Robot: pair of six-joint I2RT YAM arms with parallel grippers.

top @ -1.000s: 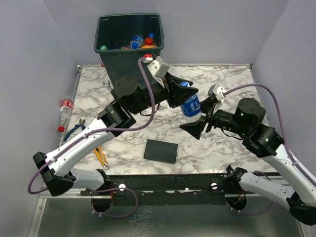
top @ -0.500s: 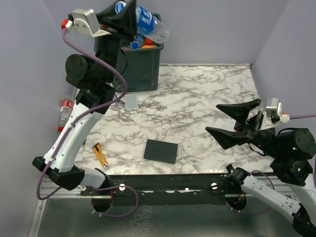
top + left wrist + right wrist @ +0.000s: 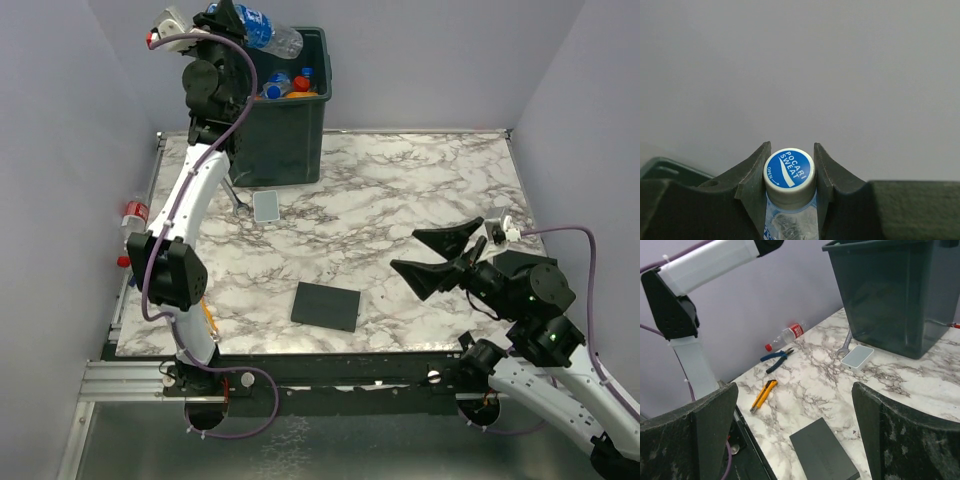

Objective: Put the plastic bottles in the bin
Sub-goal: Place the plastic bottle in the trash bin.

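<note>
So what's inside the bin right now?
Several bottles with blue and red caps lie in the bin. The left arm hides its left side, and anything lower down is covered.

The round blue cap with a pale rim [image 3: 789, 170], topping the clear plastic bottle [image 3: 790, 222], is showing white lettering in the left wrist view. "POCARI SWEAT" is running in two lines beside a white swoosh. A small "OPEN" with a curved arrow is sitting at the cap's lower left edge.

From above, that bottle's blue label [image 3: 256, 22] is carrying white marks too small to read. The red label [image 3: 133, 212] on the clear bottle [image 3: 129, 228] lying at the table's left edge is giving nothing legible. Neither are the bottles [image 3: 283, 85] inside the dark green bin [image 3: 290, 140].
</note>
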